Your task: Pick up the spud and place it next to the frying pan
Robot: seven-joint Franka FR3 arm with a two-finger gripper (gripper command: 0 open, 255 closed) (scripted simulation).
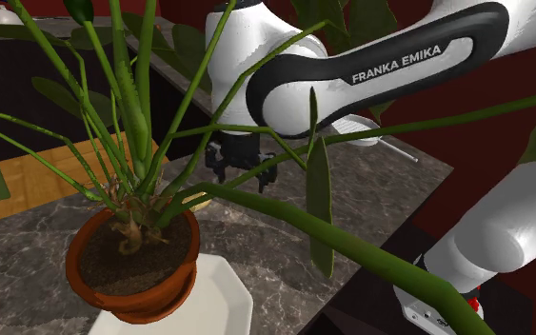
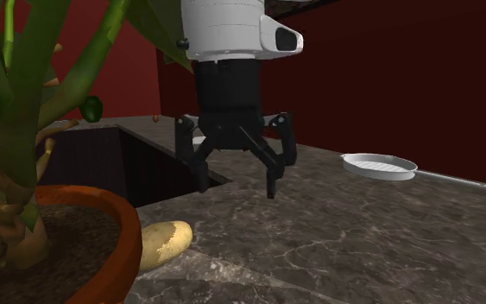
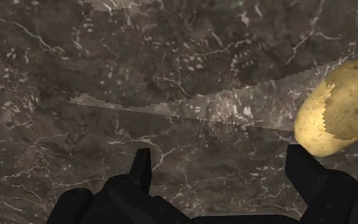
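The claw [image 2: 235,188] hangs off the white arm with its black fingers spread wide and nothing between them, tips pointing down at the dark marbled bench [image 2: 336,250] and clear of its surface. In the second exterior view the yellow-brown potato [image 2: 165,244] lies on the bench at about 8 o'clock from the claw, right against the terracotta pot [image 2: 125,237] of a big leafy plant. The grey frying pan [image 2: 379,166] sits at about 3 o'clock from the claw, well apart from the potato, with its handle pointing away from the claw. A dark sunken recess [image 2: 137,164] opens in the bench behind the claw. From the wrist, the potato [image 3: 339,108] lies just past the tip of one finger [image 3: 298,162], outside the gap. In the shoulder view the pot [image 1: 132,290] stands on a white plate [image 1: 226,303], and the claw [image 1: 242,171] is at about 1 o'clock from it.
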